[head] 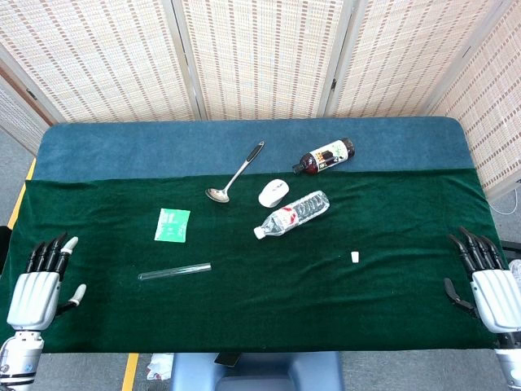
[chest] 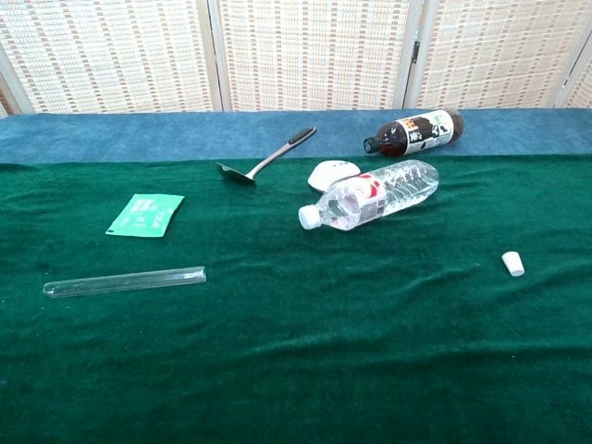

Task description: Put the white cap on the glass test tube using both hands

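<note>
A clear glass test tube (head: pixel 174 271) (chest: pixel 125 281) lies flat on the green cloth, left of centre near the front edge. The small white cap (head: pixel 355 257) (chest: pixel 512 264) sits alone on the cloth at the right. My left hand (head: pixel 37 289) hovers at the table's front left corner, fingers spread and empty, well left of the tube. At the front right corner my right hand (head: pixel 486 281) is likewise open with nothing in it, far right of the cap. Neither hand shows in the chest view.
A clear plastic water bottle (head: pixel 291 214) lies on its side mid-table, with a white round object (head: pixel 273 192) behind it. Further back lie a dark bottle (head: pixel 324 156) and a metal ladle (head: pixel 234 173). A green packet (head: pixel 172 225) sits behind the tube.
</note>
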You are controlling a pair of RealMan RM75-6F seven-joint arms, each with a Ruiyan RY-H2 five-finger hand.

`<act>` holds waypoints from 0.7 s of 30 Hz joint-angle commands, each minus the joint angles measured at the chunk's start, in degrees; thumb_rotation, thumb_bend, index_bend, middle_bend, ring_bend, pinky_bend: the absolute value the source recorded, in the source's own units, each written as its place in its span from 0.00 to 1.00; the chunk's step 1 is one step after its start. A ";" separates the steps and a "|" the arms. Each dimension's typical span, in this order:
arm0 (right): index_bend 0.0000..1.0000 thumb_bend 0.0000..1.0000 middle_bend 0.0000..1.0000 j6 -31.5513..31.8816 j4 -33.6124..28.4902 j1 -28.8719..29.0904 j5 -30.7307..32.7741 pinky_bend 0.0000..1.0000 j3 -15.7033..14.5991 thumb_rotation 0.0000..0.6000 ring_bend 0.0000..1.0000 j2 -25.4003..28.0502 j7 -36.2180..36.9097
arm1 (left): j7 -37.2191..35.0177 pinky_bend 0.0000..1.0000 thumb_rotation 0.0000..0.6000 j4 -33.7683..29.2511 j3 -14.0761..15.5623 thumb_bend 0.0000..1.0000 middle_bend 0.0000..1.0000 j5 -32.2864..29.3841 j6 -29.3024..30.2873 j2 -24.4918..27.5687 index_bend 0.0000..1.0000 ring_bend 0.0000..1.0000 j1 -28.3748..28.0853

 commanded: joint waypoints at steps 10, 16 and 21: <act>0.00 0.52 0.00 0.48 -0.25 -0.17 0.15 0.00 0.18 1.00 0.00 0.44 0.17 | 1.50 0.03 1.00 -0.69 -0.93 0.34 0.15 3.68 -6.93 -0.21 0.19 0.17 -6.57; 0.00 0.52 0.00 0.37 -0.11 -0.24 0.49 0.00 0.19 1.00 0.00 0.46 0.25 | 3.79 0.31 1.00 -0.42 -1.53 0.34 0.34 4.41 -13.22 -2.48 0.29 0.38 -11.73; 0.00 0.52 0.00 0.10 -0.14 -0.16 0.77 0.00 0.25 1.00 0.00 0.56 0.25 | 5.51 0.63 1.00 0.67 -1.86 0.34 0.57 3.38 -18.35 -5.74 0.38 0.58 -15.59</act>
